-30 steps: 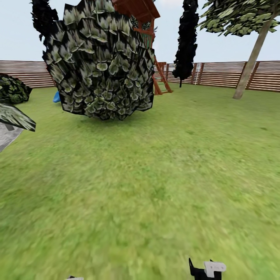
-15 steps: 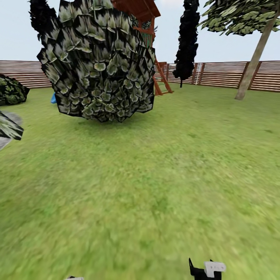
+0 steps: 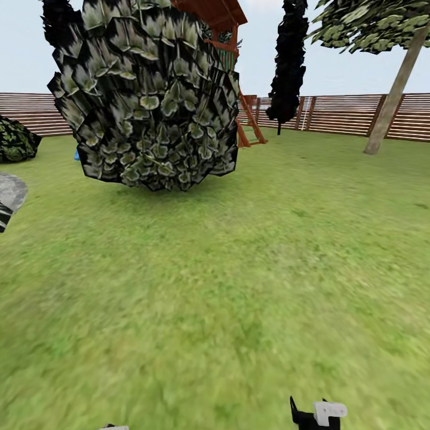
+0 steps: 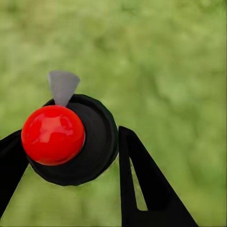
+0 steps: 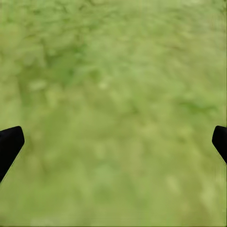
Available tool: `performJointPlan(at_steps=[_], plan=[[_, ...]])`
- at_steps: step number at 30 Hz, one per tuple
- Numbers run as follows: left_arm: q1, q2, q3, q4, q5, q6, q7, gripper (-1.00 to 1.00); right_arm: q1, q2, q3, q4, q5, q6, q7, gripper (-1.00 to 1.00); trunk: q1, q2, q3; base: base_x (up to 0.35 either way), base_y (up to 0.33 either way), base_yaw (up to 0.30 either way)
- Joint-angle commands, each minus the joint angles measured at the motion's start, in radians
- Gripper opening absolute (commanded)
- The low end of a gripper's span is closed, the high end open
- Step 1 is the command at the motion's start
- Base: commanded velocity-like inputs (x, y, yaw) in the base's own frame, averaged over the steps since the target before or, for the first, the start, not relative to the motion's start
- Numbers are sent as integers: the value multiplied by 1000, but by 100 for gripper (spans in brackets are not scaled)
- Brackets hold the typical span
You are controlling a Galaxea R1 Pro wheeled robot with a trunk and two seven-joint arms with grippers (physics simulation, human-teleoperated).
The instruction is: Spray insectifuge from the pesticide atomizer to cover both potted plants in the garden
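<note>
— Where's the pesticide atomizer [image 4: 71, 139]?

— In the left tool [image 4: 66, 156]. Through the left wrist view I see a round black body with a glossy red ball on top and a small grey wedge sticking out past it. One black finger [image 4: 142, 182] presses against one side of the body, the other finger meets the opposite side, so the left tool is clamped on it. Blurred grass lies beneath.

— And the right tool?

— The right tool [image 5: 113, 142] is spread wide, its two black fingertips [image 5: 9, 144] sitting at opposite edges of the right wrist view with only green lawn between them. It grips nothing. In the head view, a black and white piece of that arm [image 3: 316, 413] pokes up at the lower edge.

— What about the garden around it?

— The lawn [image 3: 239, 286] stretches ahead. A big round bush [image 3: 149, 101] of dark, pale-edged leaves stands just ahead on the left half of the lawn. Behind it rises a reddish wooden play tower [image 3: 224, 54] with a sloped ladder. A smaller dark bush [image 3: 17, 140] sits at the far left, and a bit of grey stone [image 3: 9, 194] shows nearer at the left edge. A tall dark narrow tree [image 3: 289, 60] stands toward the back, a leaning pale trunk [image 3: 397, 89] with a leafy crown at the right. A brown slatted fence [image 3: 346, 113] closes the far edge of the lawn.
</note>
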Motion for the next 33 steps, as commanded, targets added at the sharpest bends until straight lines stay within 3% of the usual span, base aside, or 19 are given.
performJointPlan(at_steps=[1, 33], plan=[[0, 0, 9, 0, -1, -2, -8, -100, -1, 0, -8, 1, 9, -3, 0, 100, 0, 0, -1, 338, 0, 0], [0, -1, 8, 0, -2, -3, -8, -100, -1, 0, -8, 1, 9, -3, 0, 100, 0, 0, -1, 338, 0, 0]])
